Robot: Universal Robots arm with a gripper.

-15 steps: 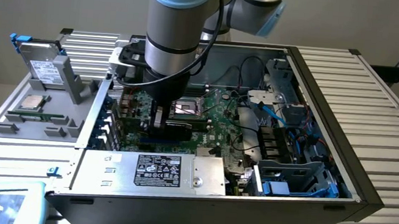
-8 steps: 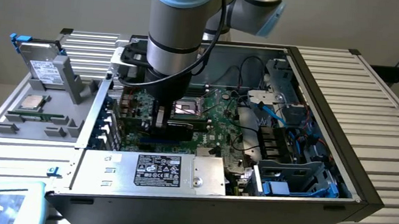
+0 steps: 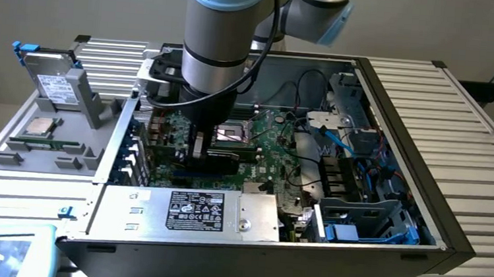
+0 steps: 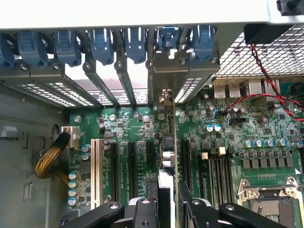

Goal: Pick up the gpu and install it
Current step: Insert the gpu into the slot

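While your arm (image 3: 224, 37) is reaching straight down into the open computer case (image 3: 409, 92), its wrist is standing upright over the green motherboard (image 3: 264, 143), with the gripper (image 3: 196, 149) pointing at the board just beside the processor socket (image 3: 231, 134). From the exterior view you are seeing the whole setting: the power supply (image 3: 193, 212) is lying at the near wall of the case, and a hard drive (image 3: 55, 84) and a processor chip (image 3: 43, 126) are sitting in a grey holder (image 3: 78, 152) on the exterior view's left. Looking through the wrist view, you are seeing what the arm's bulk is hiding: the gripper (image 4: 168, 202) is clamping its two black fingers (image 4: 145, 209) partway closed on the graphics card (image 4: 168, 156), which is standing edge-on between them. The card is sitting over the dark expansion slots (image 4: 130, 164), and its silver bracket (image 4: 164, 102) is reaching up to the rear slot openings (image 4: 137, 92) below the blue clips (image 4: 168, 38).
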